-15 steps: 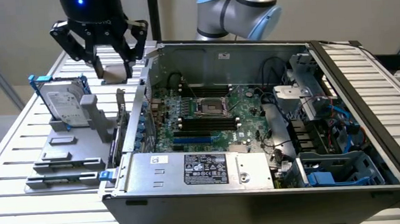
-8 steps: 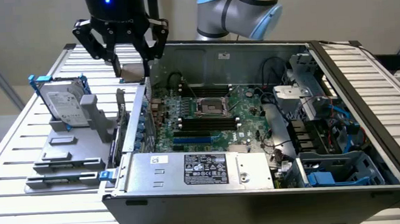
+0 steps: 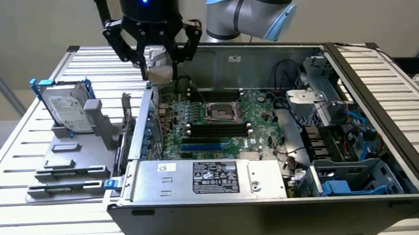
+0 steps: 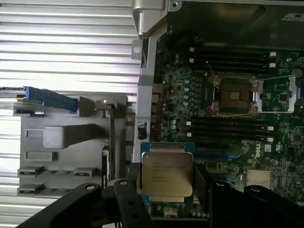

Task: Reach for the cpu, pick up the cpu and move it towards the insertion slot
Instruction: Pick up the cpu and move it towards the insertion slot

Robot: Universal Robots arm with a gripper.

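The cpu [image 4: 167, 173], a flat square chip with a shiny metal top, sits between my gripper's [image 4: 166, 192] dark fingers [image 4: 127, 194], which are shut on its edges. From the exterior view my gripper [image 3: 161, 63] hangs above the back left corner of the open computer case [image 3: 384, 117], with the cpu [image 3: 161, 72] showing as a pale square below its fingers. The insertion slot [image 3: 219, 112], a silver-framed socket with a dark centre, lies on the motherboard toward the exterior view's right of the gripper and lower down. In the wrist view the insertion slot [image 4: 232, 95] is apart from the chip.
Long black memory slots [image 3: 218, 129] flank the socket. A grey fixture [image 3: 67, 170] outside the case holds an upright hard drive [image 3: 69, 107] in a blue frame. The power supply [image 3: 206, 178] fills the case's front. Cables and drive bays [image 3: 334, 137] crowd its right side.
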